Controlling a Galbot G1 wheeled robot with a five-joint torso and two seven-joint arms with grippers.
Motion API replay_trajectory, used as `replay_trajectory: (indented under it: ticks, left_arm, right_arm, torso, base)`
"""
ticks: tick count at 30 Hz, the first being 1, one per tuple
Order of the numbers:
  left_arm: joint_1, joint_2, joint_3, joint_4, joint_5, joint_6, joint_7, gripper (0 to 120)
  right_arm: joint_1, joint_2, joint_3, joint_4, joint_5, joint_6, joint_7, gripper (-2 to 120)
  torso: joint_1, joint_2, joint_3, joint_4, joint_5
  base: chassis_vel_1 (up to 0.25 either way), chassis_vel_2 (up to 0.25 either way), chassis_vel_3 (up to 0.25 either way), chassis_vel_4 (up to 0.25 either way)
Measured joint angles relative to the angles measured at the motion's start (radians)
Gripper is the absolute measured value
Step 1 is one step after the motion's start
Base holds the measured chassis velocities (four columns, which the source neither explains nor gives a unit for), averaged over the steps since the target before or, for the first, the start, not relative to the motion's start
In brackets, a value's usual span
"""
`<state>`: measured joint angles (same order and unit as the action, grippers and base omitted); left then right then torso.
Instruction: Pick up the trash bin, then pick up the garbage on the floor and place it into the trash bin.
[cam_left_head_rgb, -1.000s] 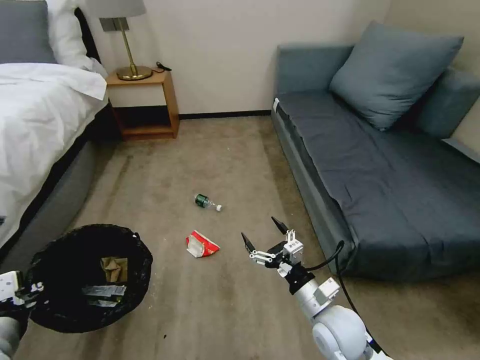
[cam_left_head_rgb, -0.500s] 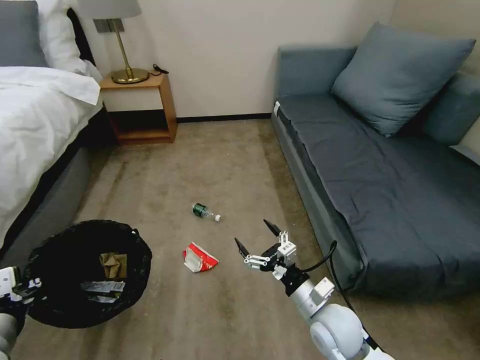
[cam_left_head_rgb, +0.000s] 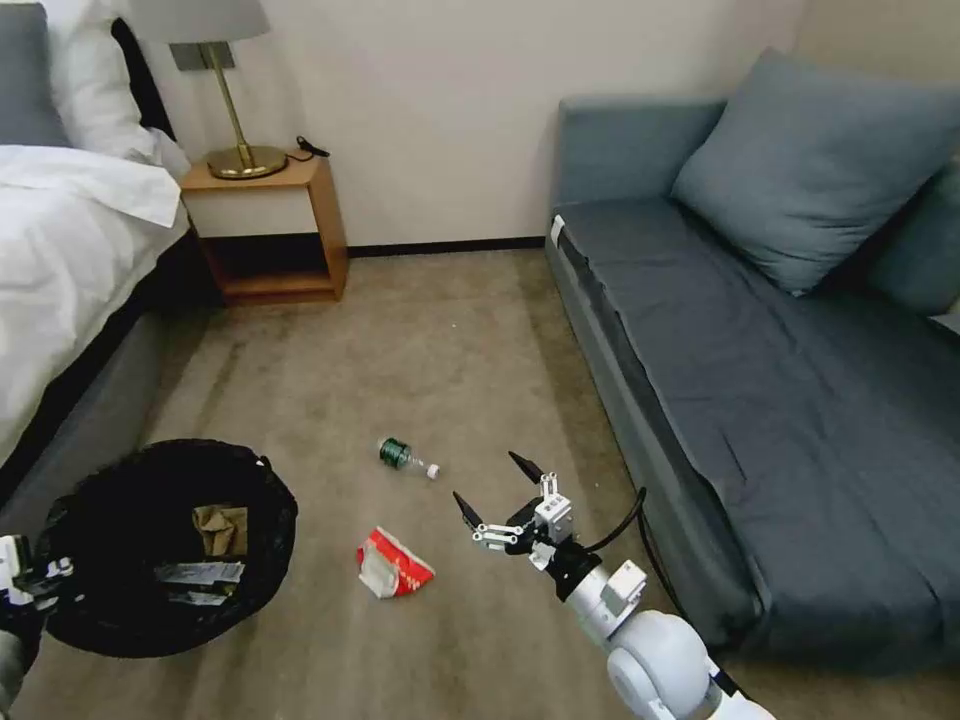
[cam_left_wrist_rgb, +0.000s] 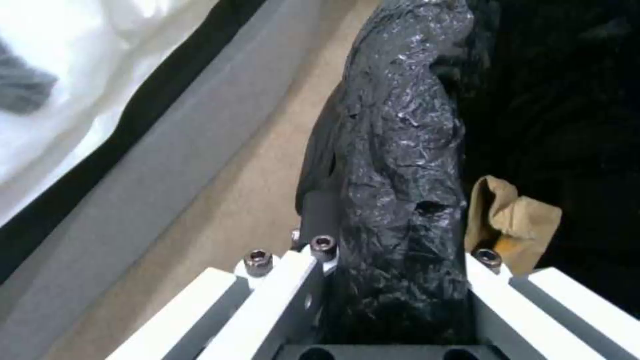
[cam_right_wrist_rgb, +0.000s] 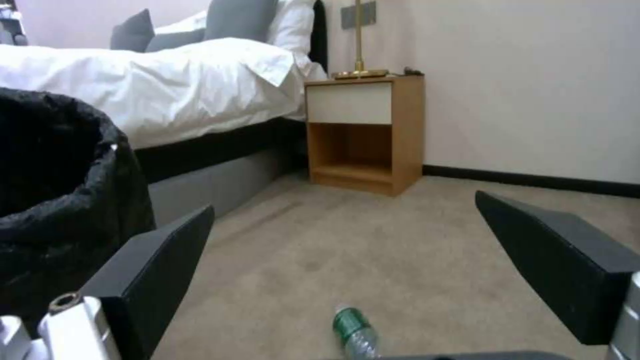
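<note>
The trash bin (cam_left_head_rgb: 165, 548), lined with a crinkly black plastic bag, is at the lower left of the head view, beside the grey base of the bed (cam_left_head_rgb: 70, 260). The left end effector (cam_left_wrist_rgb: 393, 280) is pressed together on the bin's rim, with the black bag (cam_left_wrist_rgb: 400, 165) pinched between its fingers. Inside the bin lie a brown crumpled paper bag (cam_left_head_rgb: 220, 528) and a long silver wrapper (cam_left_head_rgb: 200, 573), close to each other. Two litter pieces are on the carpet floor (cam_left_head_rgb: 440, 330): a clear bottle with a green label (cam_left_head_rgb: 405, 458) and white cap, and nearer to the robot a red-and-white crumpled packet (cam_left_head_rgb: 393, 563). The right end effector (cam_left_head_rgb: 498, 488) is above the floor with its two black fingers spread wide, just to the right of the packet and near the bottle. A wooden nightstand (cam_left_head_rgb: 270, 225) with a brass lamp (cam_left_head_rgb: 225, 90) stands by the wall, and a grey sofa (cam_left_head_rgb: 760, 330) is on the right.
</note>
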<state>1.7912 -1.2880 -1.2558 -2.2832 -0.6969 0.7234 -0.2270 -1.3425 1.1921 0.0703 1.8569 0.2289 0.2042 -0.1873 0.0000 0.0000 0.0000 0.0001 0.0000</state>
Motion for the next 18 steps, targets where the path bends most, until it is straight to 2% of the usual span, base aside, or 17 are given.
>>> replay_trajectory:
  ticks: [12,15,16,17,18]
  left_arm:
    - [-0.005,0.0,-0.003,0.012,0.005,-0.001,0.0,2]
    - [-0.009,-0.002,-0.005,0.024,0.016,-0.003,0.0,2]
    - [-0.007,-0.004,-0.004,0.029,0.031,-0.007,0.0,2]
    - [-0.007,-0.004,-0.004,0.029,0.031,-0.007,0.0,2]
    - [-0.004,-0.008,-0.002,0.032,0.048,-0.012,0.001,2]
  right_arm:
    - [0.044,-0.026,-0.066,-0.051,-0.044,-0.019,0.015,100]
    - [0.09,-0.062,-0.145,-0.064,-0.036,-0.099,0.027,100]
    - [0.119,-0.078,-0.184,-0.065,0.008,-0.15,0.018,100]
    - [0.119,-0.078,-0.184,-0.065,0.008,-0.15,0.018,100]
    - [0.151,-0.091,-0.218,-0.068,0.054,-0.203,0.005,100]
  torso:
    - [0.0,0.0,0.0,-0.0001,0.0]
    - [0.0,0.0,0.0,-0.0003,-0.0001]
    - [0.0,0.0,0.0,-0.0003,-0.0002]
    - [0.0,0.0,0.0,-0.0003,-0.0002]
    - [0.0,0.0,0.0,-0.0003,0.0]
  base:
    - [-0.176,0.174,0.169,-0.176]
    - [-0.101,0.117,0.105,-0.104]
    - [-0.034,0.013,0.055,-0.009]
    - [-0.034,0.013,0.055,-0.009]
    - [0.0,0.0,0.0,0.0]
